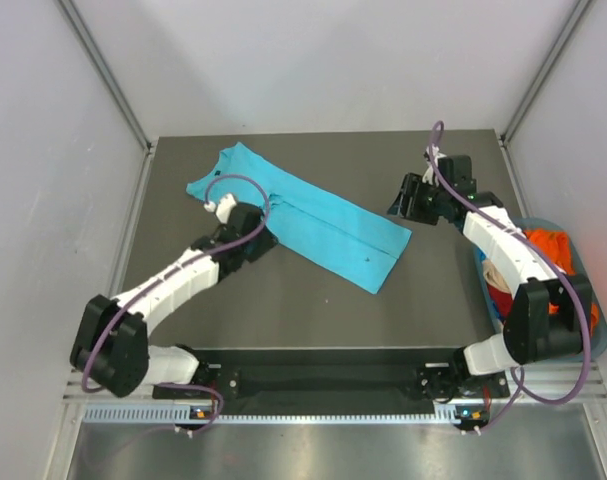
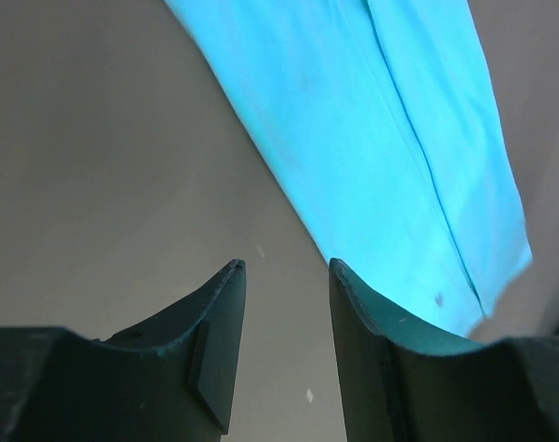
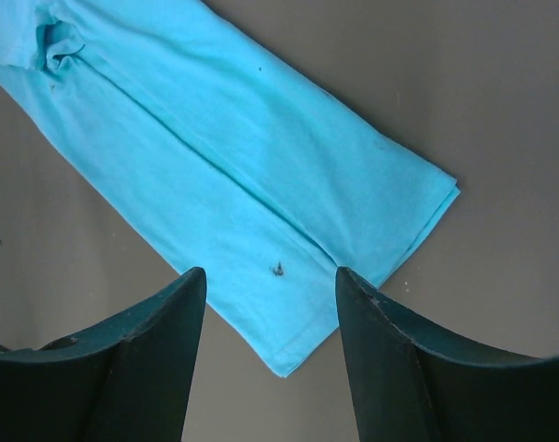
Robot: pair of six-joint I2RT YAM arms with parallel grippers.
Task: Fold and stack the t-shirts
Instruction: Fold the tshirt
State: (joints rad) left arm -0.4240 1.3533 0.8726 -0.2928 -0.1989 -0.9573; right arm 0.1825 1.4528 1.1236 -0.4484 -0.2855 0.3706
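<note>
Item 1. Blue-grey plastic basket (image 1: pixel 595 335), near right, beside my right arm; an orange cloth t-shirt (image 1: pixel 549 246) is heaped in it, not yet folded.

Item 2. My left gripper (image 2: pixel 285 267): jaws partly apart and holding nothing, with bare dark grey table top (image 1: pixel 283 310) showing in the gap. It sits at the near long edge of item 3, toward the collar end.

Item 3. Bright turquoise cloth t-shirt (image 1: pixel 313 220), flat on the table and already folded lengthwise into a long strip. Its long axis runs diagonally, collar end far left, hem end near right. A small dark speck marks the cloth near the hem.

Item 4. My right gripper (image 1: pixel 411 200): jaws wide apart and empty, raised just beyond the hem end on its right side, fingers pointing back over that end.

Note. I judge the next fold goes end to end along the strip. The right gripper is nearer the hem corners, the left nearer the collar.
</note>
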